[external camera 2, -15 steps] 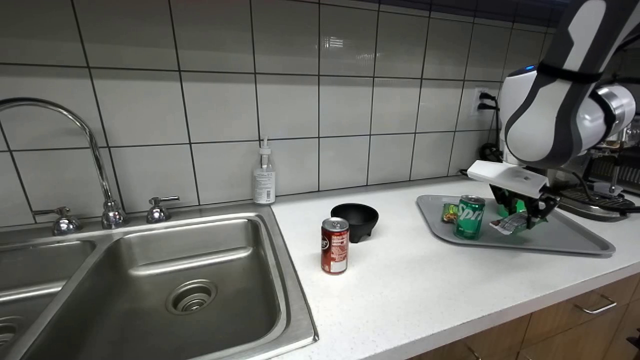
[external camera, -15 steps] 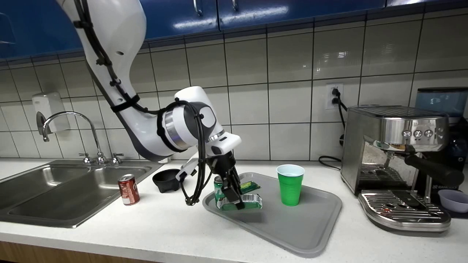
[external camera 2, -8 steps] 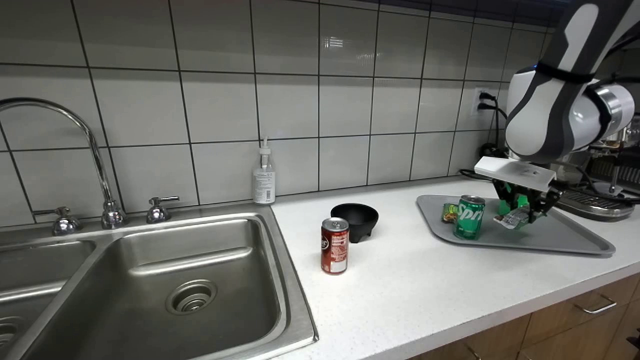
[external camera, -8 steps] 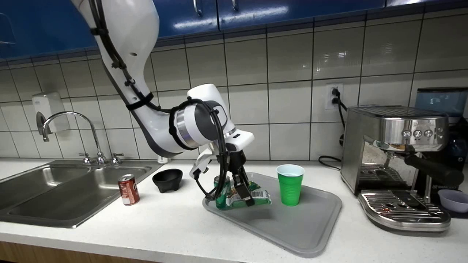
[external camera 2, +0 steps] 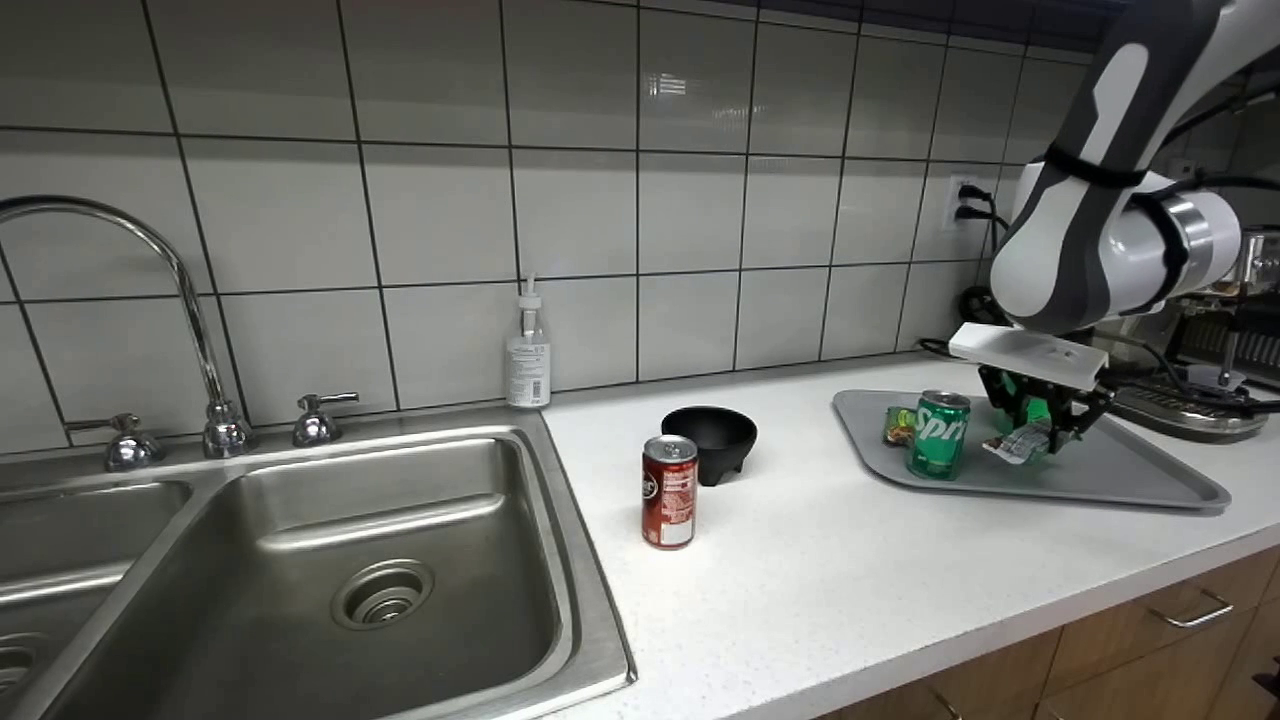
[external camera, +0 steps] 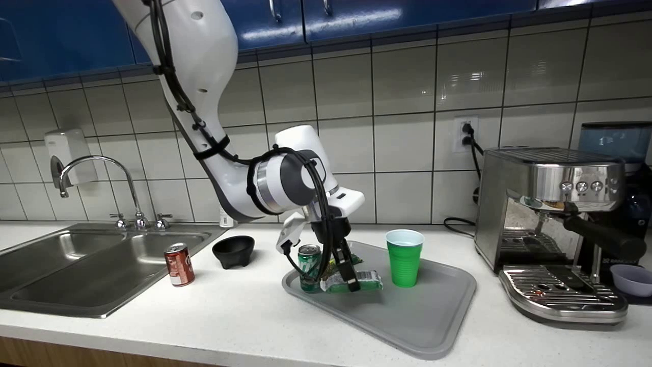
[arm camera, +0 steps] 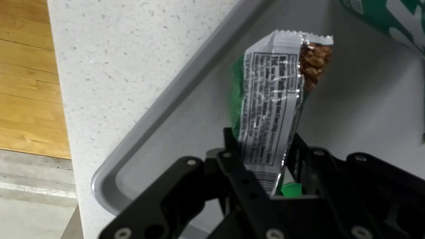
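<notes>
A: State of the tool (arm camera: 262,136)?
B: Pinching. A wrapped granola bar (arm camera: 270,96) is gripped from both sides near its lower end, centre of the wrist view, printed back shown.
A: Where's the bar?
B: Held over the grey tray (external camera: 407,318), just below mid-frame in an exterior view. Whether the tray is touched can't be told.
A: Neighbours?
B: A green plastic cup (external camera: 405,265) is stood upright near the bar, to its right in an exterior view. A Sprite can (external camera 2: 938,442) is seen upright on the tray, right side of the frame, a snack packet (external camera 2: 898,427) just left of it.
A: Rest of the table (external camera 2: 800,570)?
B: A red soda can (external camera 2: 669,495) and a black bowl (external camera 2: 725,443) are placed close together, just below centre; an espresso machine (external camera: 555,176) is seen at far right.
</notes>
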Controlling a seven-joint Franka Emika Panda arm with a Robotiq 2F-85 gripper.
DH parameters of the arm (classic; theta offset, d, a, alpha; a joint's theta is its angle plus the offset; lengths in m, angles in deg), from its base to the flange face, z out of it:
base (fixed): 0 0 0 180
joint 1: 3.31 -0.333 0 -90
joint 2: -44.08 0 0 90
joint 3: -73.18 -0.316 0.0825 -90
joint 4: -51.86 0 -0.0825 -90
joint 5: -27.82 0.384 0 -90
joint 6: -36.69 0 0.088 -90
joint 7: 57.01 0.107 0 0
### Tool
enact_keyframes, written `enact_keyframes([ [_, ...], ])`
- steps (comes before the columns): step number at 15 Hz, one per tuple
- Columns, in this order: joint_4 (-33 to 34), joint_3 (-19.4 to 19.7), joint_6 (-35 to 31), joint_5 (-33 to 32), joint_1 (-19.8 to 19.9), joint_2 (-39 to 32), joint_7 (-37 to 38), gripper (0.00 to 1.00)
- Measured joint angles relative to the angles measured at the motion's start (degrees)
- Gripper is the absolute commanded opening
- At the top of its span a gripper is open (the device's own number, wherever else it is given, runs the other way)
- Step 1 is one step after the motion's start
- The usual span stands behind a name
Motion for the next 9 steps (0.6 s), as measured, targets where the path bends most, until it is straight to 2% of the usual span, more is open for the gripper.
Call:
enact_keyframes([
  [9, 3.5, -1.3, 0.0, 5.4, 1.2, -4.5, -4.8, 0.13],
])
